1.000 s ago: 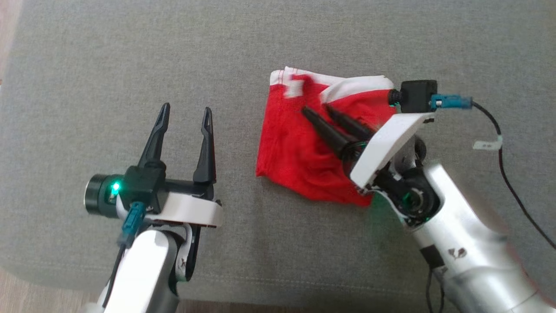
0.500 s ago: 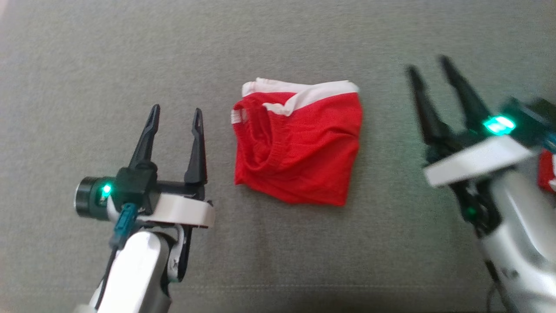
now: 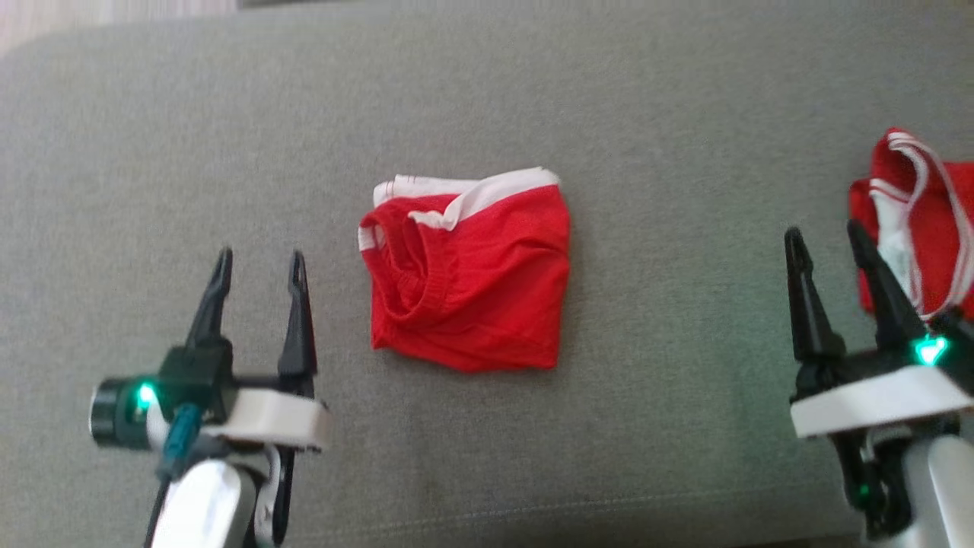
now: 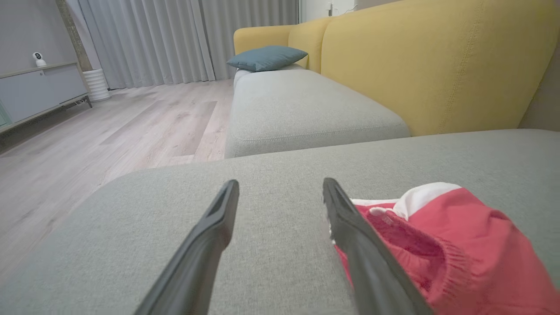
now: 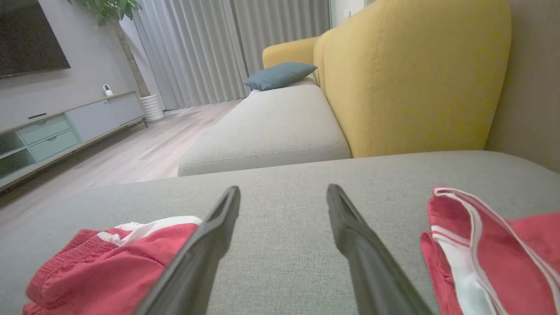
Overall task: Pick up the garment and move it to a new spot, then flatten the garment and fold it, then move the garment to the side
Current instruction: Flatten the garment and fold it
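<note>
Garment (image 3: 468,278) folded on the grey cushion (image 3: 533,91), between two empty hands

At the left of the head view, the left hand (image 3: 260,257) stands over the cushion. Its two dark fingers are spread wide and point up the view, with nothing held between them. A strip of bare cushion separates it from the garment, which lies just to its right, near the middle of the cushion. The garment is red and folded into a compact, roughly square packet. A white band runs along its far edge, and a ribbed red opening curls on the side facing the left hand. In the left wrist view the garment sits to the right of the fingers, and the finger on that side hides the garment's near edge.

Further right, well apart from the garment, the right hand (image 3: 824,232) is also fully open and grips nothing. In the right wrist view the garment lies off to the left of its fingers, partly behind the left one.

At the far right a second red piece (image 3: 913,221) with white piping lies folded on the cushion. The right wrist view shows bare cushion between it and the nearest finger, so the two are close but apart.

Beyond the cushion, both wrist views show a yellow backrest (image 4: 437,57) and a blue pillow (image 4: 267,57) on another grey seat.
</note>
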Robot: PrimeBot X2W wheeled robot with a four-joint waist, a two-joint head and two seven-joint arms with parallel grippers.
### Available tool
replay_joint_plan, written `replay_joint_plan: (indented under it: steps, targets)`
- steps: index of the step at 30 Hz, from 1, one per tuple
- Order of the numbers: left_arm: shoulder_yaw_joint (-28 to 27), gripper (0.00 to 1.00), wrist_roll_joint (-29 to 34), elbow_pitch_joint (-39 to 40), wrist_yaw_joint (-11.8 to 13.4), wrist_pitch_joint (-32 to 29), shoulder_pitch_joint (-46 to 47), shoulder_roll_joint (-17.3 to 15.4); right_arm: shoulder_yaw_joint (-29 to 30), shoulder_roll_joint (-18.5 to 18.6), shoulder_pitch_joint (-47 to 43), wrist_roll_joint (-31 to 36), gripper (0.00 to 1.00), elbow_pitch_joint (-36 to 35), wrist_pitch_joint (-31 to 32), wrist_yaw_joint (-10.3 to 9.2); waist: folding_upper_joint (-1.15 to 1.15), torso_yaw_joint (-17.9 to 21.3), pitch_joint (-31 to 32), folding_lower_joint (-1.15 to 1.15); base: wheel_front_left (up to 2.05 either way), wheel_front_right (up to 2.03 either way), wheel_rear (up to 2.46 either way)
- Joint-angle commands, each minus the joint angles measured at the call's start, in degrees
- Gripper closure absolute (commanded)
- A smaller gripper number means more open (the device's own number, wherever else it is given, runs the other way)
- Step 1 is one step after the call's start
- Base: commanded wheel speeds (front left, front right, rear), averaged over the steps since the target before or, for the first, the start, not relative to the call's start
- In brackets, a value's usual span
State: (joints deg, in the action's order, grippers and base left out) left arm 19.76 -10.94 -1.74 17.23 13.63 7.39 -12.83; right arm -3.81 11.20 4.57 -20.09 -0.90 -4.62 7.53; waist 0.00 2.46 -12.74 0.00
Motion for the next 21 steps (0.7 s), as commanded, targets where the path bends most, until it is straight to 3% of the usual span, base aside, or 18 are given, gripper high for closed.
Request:
replay_joint_plan:
  steps: [1, 7, 21]
  targets:
    - [-2.0, 0.00, -0.4, 2.2, 0.5, -0.3, -0.4, -1.5, 0.0, -0.4, -1.4, 1.3, 0.00, -3.2, 0.9, -0.04, 0.00, 0.9, 2.2, 0.00, 0.00, 0.00, 0.00]
    - [-1.8, 0.00, -0.9, 2.9, 1.0, -1.8, -4.5, -2.7, 1.4, -2.7, -6.7, 4.0, 0.00, -7.3, 4.6, -0.04, 0.00, 0.9, 6.9, 0.00, 0.00, 0.00, 0.00]
    - [-1.2, 0.00, -1.8, 4.6, 2.1, -4.2, -10.9, -3.9, 2.2, -4.1, -12.9, 5.6, 0.00, -10.6, 8.7, -0.04, 0.00, -0.3, 13.2, 0.00, 0.00, 0.00, 0.00]
